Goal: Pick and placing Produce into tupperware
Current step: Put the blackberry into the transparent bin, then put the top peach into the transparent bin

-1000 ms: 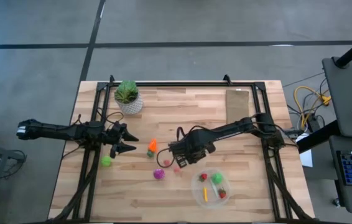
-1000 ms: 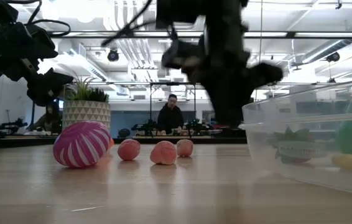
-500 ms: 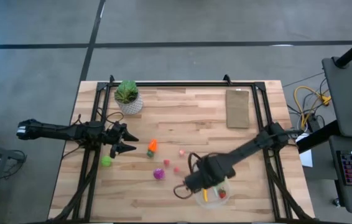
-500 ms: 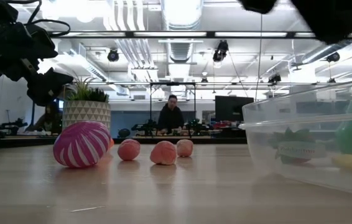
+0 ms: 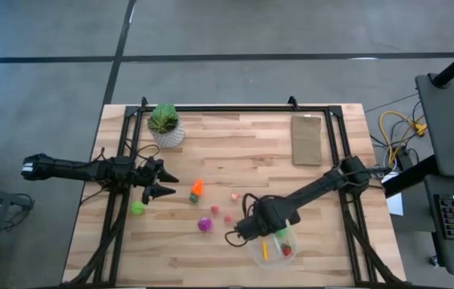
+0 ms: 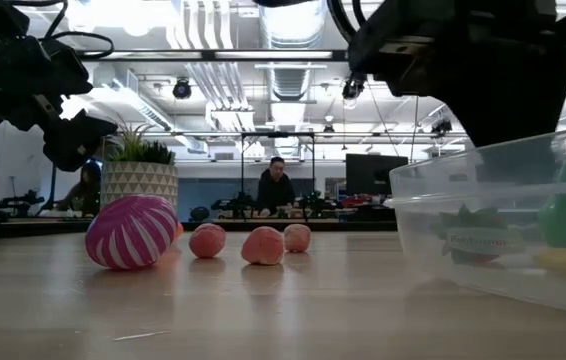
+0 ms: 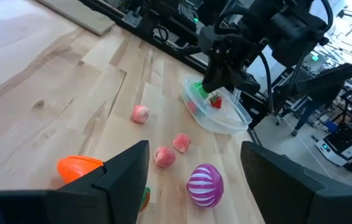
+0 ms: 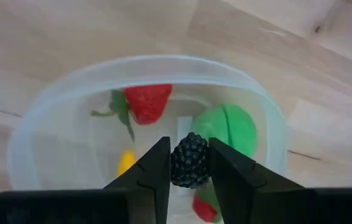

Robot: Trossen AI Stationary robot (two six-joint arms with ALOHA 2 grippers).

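Observation:
The tupperware (image 5: 256, 250) is a clear round bowl near the table's near edge. It holds a red strawberry (image 8: 148, 102), a green piece (image 8: 229, 127) and a yellow stick (image 8: 125, 163). My right gripper (image 5: 253, 229) hangs over the inside of the bowl, shut on a dark berry (image 8: 189, 160). On the table lie an orange carrot (image 5: 196, 189), a striped purple piece (image 5: 204, 225), a green ball (image 5: 136, 208) and three small pink-red bits (image 5: 233, 197). My left gripper (image 5: 156, 181) waits open at the table's left. My right gripper pinches the dark berry by its two opposite sides (image 8: 177, 163) between its two fingers. The fingers come from above, pointing down. The berry is lifted clear, over the inside of the tupperware (image 8: 145, 62).
A potted plant (image 5: 164, 124) stands at the far left and a flat tan board (image 5: 307, 138) lies at the far right. Black frame rails (image 5: 123, 160) run along both table sides. Bare wood stretches between the plant and the board.
My right gripper has swung from beside the small pink-red bits toward the table's near edge and a little right, ending above the inside of the tupperware, with its wrist rolled on the way. My left arm has kept still.

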